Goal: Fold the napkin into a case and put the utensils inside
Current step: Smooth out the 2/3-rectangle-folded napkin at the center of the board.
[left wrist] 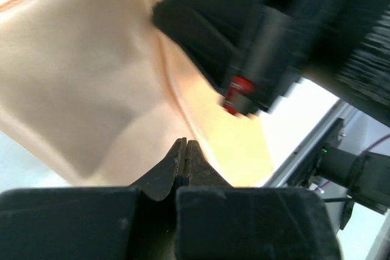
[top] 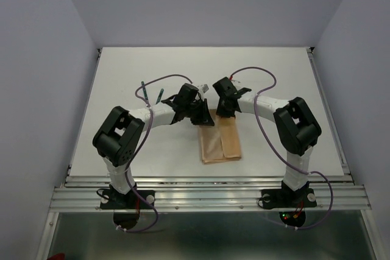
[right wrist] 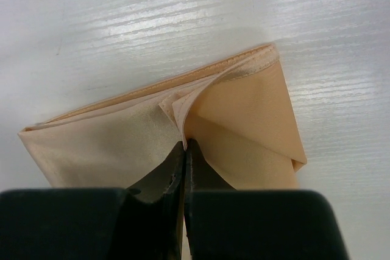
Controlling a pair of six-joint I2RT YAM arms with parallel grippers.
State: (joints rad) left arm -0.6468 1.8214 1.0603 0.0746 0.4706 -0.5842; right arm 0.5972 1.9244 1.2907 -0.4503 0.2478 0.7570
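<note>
The utensils (top: 152, 94) lie on the bench (top: 116, 89) at far left, outside any pouch. The left hand (left wrist: 184, 149) is shut and empty just above the napkin (top: 220, 144), mid-bench. The right hand (right wrist: 184, 149) pinches an inner layer at its far end. It should pull evenly, keeping edges aligned. Nothing sits in the napkin yet.

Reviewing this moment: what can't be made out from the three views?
- utensils: top view, too small to count or tell apart; absent from both wrist views.
- napkin far end: top view, covered by the left hand and right hand.
- Cloth behind the right arm: left wrist view, arm blurred and in front.
</note>
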